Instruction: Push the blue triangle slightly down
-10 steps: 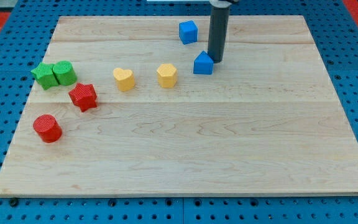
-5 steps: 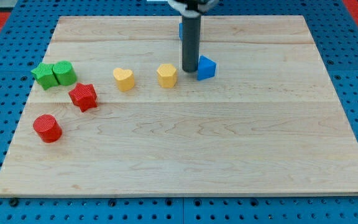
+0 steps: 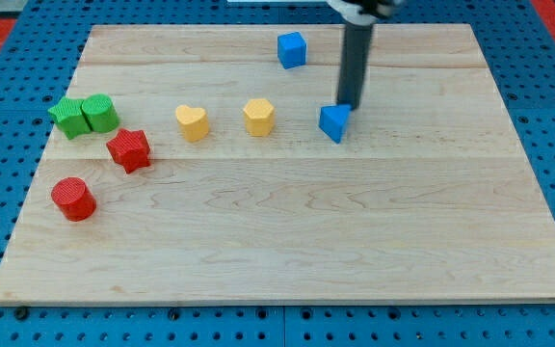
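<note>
The blue triangle [image 3: 333,123] lies on the wooden board [image 3: 287,241], right of centre in the upper half. My tip [image 3: 349,105] stands just above and slightly right of it, touching or nearly touching its upper right edge. The dark rod rises from there to the view's top.
A blue cube [image 3: 292,49] sits near the top, left of the rod. A yellow hexagon [image 3: 258,116] and a yellow heart [image 3: 192,122] lie left of the triangle. A red star [image 3: 128,149], a red cylinder [image 3: 72,199], a green star [image 3: 66,117] and a green cylinder [image 3: 99,113] are at the left.
My tip went from the triangle's upper right to its left, then back to its upper right. The blue triangle has shifted right and down.
</note>
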{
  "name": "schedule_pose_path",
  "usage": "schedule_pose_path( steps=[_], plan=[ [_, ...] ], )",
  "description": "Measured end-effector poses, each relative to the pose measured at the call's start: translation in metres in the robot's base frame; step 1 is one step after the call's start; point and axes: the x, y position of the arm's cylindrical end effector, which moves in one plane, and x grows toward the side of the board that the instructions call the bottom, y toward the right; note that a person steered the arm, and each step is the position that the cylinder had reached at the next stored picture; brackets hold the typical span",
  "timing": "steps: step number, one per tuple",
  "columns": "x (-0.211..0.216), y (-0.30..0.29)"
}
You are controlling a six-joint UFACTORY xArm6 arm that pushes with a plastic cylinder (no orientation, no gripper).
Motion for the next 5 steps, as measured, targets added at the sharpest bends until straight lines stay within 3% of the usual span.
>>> schedule_pose_path(
  steps=[4, 5],
  plan=[
    [0.061, -0.031],
    [-0.006, 0.033]
  ],
)
